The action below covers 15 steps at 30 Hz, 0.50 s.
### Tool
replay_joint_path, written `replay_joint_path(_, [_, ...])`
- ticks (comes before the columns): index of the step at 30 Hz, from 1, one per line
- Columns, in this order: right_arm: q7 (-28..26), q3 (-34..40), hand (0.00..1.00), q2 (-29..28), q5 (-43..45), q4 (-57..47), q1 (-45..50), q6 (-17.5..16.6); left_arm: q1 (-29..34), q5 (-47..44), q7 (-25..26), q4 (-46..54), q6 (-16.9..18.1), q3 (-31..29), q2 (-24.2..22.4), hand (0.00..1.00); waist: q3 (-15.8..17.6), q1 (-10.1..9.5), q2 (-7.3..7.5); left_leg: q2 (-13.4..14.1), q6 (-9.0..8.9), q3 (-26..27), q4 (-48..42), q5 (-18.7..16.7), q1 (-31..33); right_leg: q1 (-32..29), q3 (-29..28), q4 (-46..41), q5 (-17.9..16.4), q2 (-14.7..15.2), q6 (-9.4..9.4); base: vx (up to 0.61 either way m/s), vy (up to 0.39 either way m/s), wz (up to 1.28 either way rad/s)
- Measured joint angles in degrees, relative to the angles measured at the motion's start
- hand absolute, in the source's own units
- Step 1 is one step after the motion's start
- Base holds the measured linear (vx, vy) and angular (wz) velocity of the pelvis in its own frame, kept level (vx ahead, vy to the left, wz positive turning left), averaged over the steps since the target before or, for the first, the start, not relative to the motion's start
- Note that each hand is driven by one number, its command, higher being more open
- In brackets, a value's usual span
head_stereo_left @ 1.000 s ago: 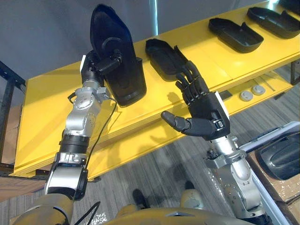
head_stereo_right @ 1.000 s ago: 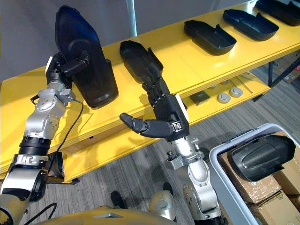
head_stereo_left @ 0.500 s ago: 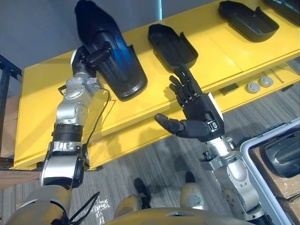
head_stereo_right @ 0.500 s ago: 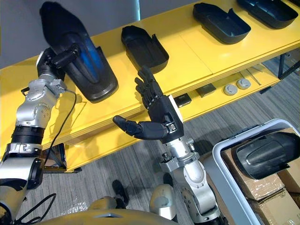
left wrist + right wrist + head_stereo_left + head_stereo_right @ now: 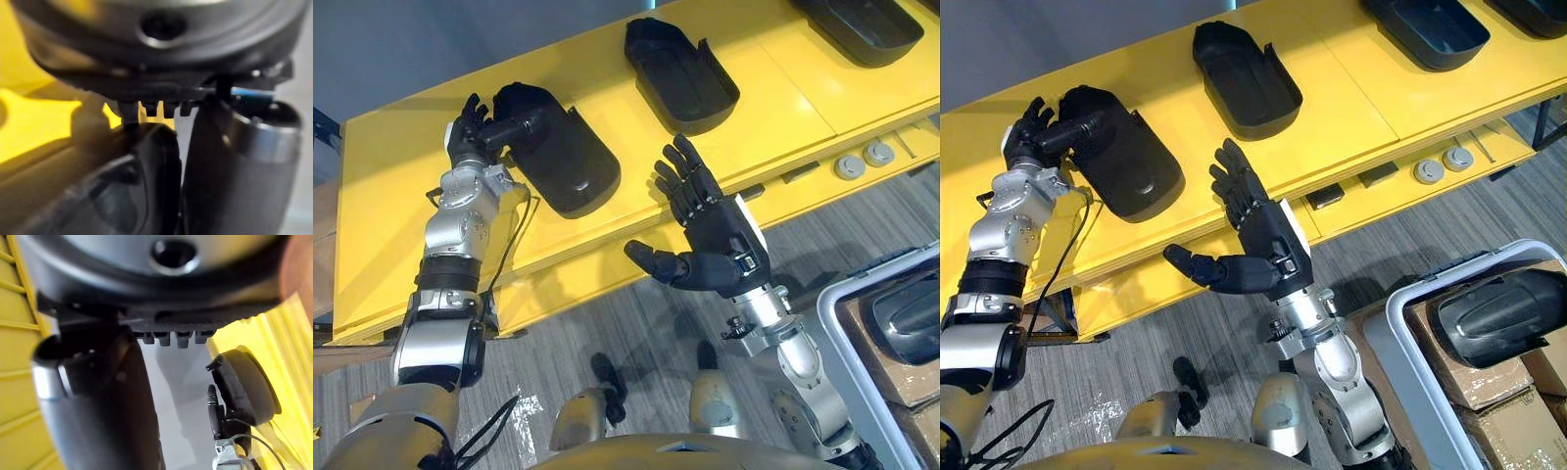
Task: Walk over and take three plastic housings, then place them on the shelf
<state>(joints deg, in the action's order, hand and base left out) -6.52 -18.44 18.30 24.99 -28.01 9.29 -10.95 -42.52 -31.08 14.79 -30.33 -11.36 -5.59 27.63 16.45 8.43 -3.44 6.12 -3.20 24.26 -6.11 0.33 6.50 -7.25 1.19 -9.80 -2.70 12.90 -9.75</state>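
At upper left, the left hand [image 5: 468, 139] had its fingers spread open, letting go of a black housing [image 5: 563, 166] lying on the yellow shelf [image 5: 386, 230]; mid-frame, the right hand [image 5: 722, 250] hung spread, empty.

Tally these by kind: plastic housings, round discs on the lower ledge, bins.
Black plastic housings: 5 (4 on the yellow shelf, one of them just released by the left hand; 1 in the bin)
Grey round discs, lower ledge: 2
Bin: 1
Total: 8
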Motion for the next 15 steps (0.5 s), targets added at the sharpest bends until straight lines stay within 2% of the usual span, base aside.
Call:
replay_joint_path(4, [0.1, -0.4, 1.0, 0.0, 0.0, 0.0, 0.0, 0.0, 0.0, 0.0, 0.3, 0.0, 0.0, 0.0, 0.0, 1.0, 0.0, -0.03, 0.03, 0.0, 0.07, 0.2, 0.1, -0.1, 0.1, -0.1, 0.0, 0.0, 0.0, 0.0, -0.04, 0.0, 0.0, 0.0])
replay_joint_path(9, [1.0, -1.4, 1.0, 0.0, 0.0, 0.0, 0.0, 0.0, -1.0, 0.2, 3.2, -0.8, -0.3, 0.0, 0.0, 1.0, 0.0, 0.12, 0.03, 0.1, 0.11, 0.3, 0.0, 0.0, 0.2, -0.3, -0.1, 0.0, 0.1, 0.0, -0.09, 0.0, 0.0, 0.0])
replay_joint_path(15, [1.3, -3.7, 1.0, -0.1, 0.0, 0.0, 0.5, -0.1, -4.7, 2.7, 13.6, -2.5, 0.5, -0.2, 0.1, 1.0, 0.0, 0.9, 0.06, 0.1, 0.11, 0.4, 0.0, 0.0, 0.0, -0.3, -0.1, 0.0, 0.1, -0.1, -0.09, 0.0, 0.0, 0.0])
